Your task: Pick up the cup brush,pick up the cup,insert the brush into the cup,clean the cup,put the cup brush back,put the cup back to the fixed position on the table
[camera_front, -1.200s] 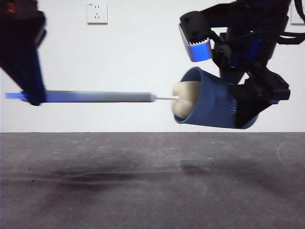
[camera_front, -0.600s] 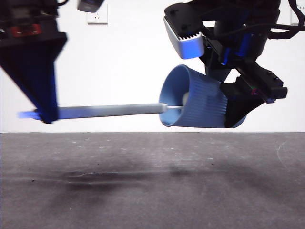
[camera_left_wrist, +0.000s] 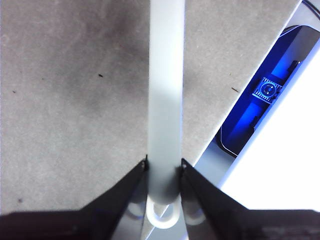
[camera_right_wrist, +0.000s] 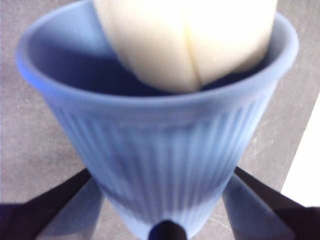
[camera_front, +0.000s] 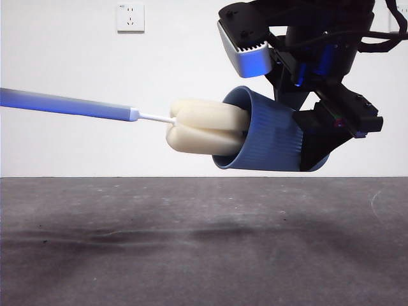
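My right gripper (camera_front: 322,143) is shut on the blue ribbed cup (camera_front: 264,135) and holds it on its side above the table (camera_front: 204,242), mouth facing left. In the right wrist view the cup (camera_right_wrist: 165,150) sits between my two jaws. The cup brush (camera_front: 70,105) lies nearly level in the air. Its cream sponge head (camera_front: 204,127) sticks mostly out of the cup's mouth, with its tip inside; it also shows in the right wrist view (camera_right_wrist: 190,40). My left gripper (camera_left_wrist: 164,167) is shut on the grey handle (camera_left_wrist: 166,90) near its white loop; it is out of the front view.
A white wall with a socket (camera_front: 130,17) stands behind the table. The table's edge and a black and blue device (camera_left_wrist: 260,110) show in the left wrist view. The right arm's wrist camera housing (camera_front: 245,48) hangs above the cup.
The brush has been drawn back to the left, so its sponge head has come mostly out of the cup. The left gripper has left the front view. The cup has barely moved.
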